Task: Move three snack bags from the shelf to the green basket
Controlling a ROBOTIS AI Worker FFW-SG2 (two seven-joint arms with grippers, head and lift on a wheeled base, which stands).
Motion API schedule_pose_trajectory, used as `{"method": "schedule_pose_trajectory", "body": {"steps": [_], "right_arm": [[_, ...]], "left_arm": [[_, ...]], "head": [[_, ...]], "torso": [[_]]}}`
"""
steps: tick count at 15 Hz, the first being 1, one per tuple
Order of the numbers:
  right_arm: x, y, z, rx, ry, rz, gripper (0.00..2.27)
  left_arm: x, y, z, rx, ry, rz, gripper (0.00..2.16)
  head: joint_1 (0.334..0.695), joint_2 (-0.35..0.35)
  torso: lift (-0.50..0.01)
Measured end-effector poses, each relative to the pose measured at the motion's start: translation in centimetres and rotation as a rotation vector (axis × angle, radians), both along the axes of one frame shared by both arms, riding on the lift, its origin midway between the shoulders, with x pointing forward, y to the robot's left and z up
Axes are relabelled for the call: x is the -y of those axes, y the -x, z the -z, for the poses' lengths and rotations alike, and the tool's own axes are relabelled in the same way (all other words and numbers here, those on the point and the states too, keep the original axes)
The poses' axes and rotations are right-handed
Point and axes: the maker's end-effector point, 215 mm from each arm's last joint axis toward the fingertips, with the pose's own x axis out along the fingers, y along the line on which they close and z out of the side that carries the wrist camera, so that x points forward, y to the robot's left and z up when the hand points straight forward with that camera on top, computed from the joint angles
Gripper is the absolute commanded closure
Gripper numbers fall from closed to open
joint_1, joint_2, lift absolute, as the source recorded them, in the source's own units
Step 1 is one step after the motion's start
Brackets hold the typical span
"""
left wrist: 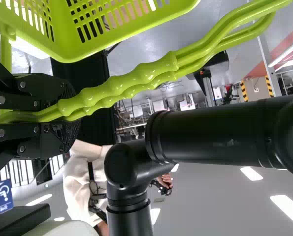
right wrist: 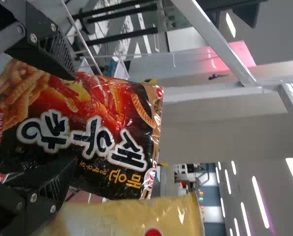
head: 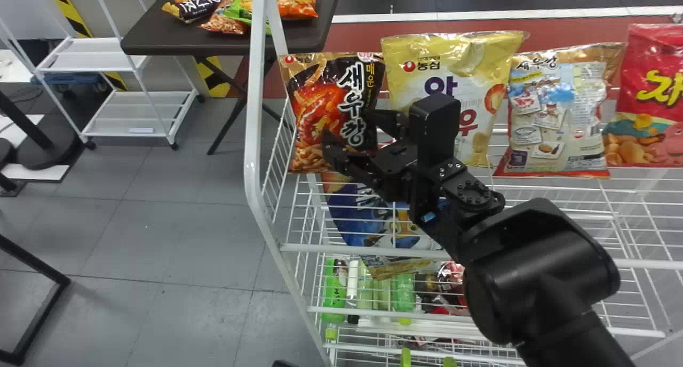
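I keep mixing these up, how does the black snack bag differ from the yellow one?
The black bag has a red food picture; the yellow bag has purple lettering. The yellow bag looks larger than the black bag. The right claw, open, faces the black bag, not the yellow bag. Both stand upright on the rack.

Black rounded arm segments (head: 539, 271), a disc joint (head: 473, 192) ringed with screws (head: 462, 192), one small blue patch (head: 428, 216)

The right claw (head: 347, 125) is open at a black and red snack bag (right wrist: 102, 132).
The bag shows between its two black fingers (right wrist: 48, 179) and past their tips. A yellow bag (right wrist: 126, 216) is near one finger. A pale bar (right wrist: 217, 44) is farther off.
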Motion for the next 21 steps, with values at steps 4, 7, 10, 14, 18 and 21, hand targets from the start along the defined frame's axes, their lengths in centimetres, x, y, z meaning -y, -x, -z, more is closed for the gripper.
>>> {"method": "schedule_pose_trajectory", "body": {"steps": [4, 7, 10, 14, 18, 21], "right_arm": [[-0.7, -0.1, 0.7, -0.058, 0.034, -0.065, 2.17], [-0.9, 0.6, 1.0, -0.066, 0.033, -0.083, 2.19], [-1.5, 2.8, -0.5, -0.043, 0.022, -0.115, 2.20], [0.0, 6.7, -2.4, -0.016, 0.078, -0.121, 2.20], [6.2, 12.6, -2.4, -0.079, 0.157, -0.052, 2.20], [12.4, 17.2, -4.6, -0.062, 0.161, 0.016, 2.20]], "left_arm": [[0.0, 0.0, 0.0, 0.004, 0.000, 0.000, 1.52], [0.0, -0.1, 0.0, 0.006, 0.000, 0.001, 1.52], [0.0, -0.1, 0.1, 0.010, 0.000, -0.002, 1.52], [0.1, -0.3, 0.1, 0.026, 0.004, -0.008, 1.52], [0.2, -0.4, 0.0, 0.034, 0.008, -0.009, 1.52], [0.2, -0.6, 0.1, 0.042, 0.008, -0.012, 1.52]], "head": [[0.695, 0.179], [0.695, 0.183], [0.695, 0.205], [0.695, 0.190], [0.695, 0.065], [0.695, -0.082]], "torso": [[-0.048], [-0.048], [-0.048], [-0.048], [-0.048], [-0.048]]}}
